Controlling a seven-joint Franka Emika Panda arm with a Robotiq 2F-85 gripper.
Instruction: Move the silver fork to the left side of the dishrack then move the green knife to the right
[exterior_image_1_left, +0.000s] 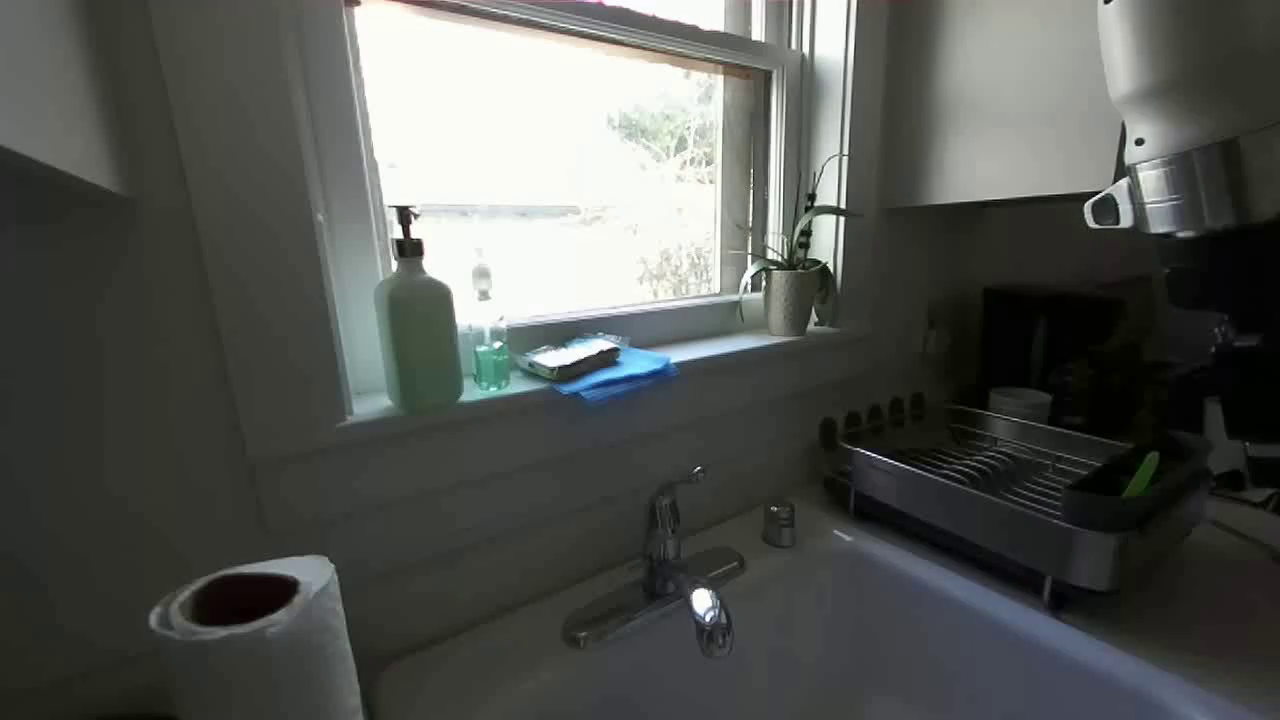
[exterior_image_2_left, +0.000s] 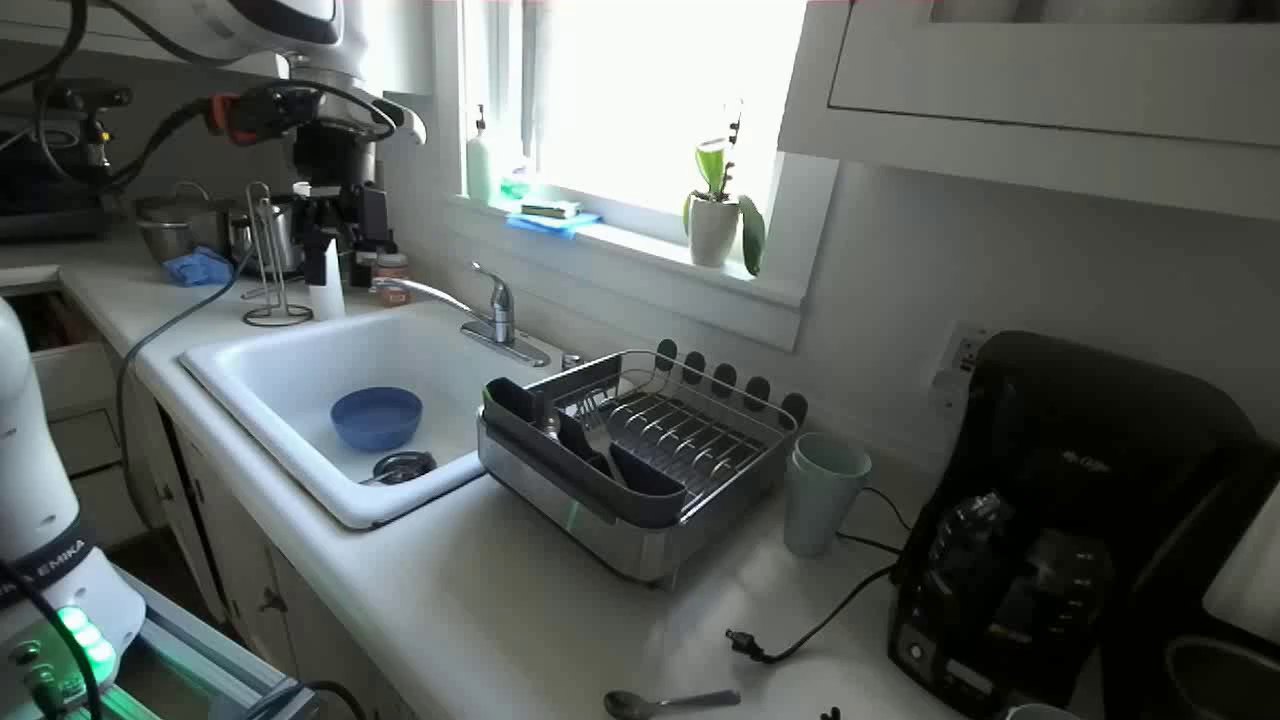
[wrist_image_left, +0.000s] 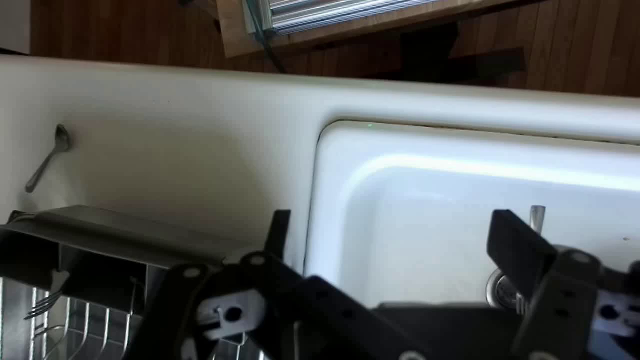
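we've got the gripper (wrist_image_left: 395, 240) spread wide apart! in the dishrack (exterior_image_1_left: 960, 508), we spot a silver fork (wrist_image_left: 49, 296) and the green knife (exterior_image_1_left: 1141, 474).

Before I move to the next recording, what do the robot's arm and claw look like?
The arm is white and rounded, with a silvery wrist collar, black cables, a dark band lettered EMIKA and green lights. The claw is black and angular, with blocky pads and pale plates bearing dark holes.
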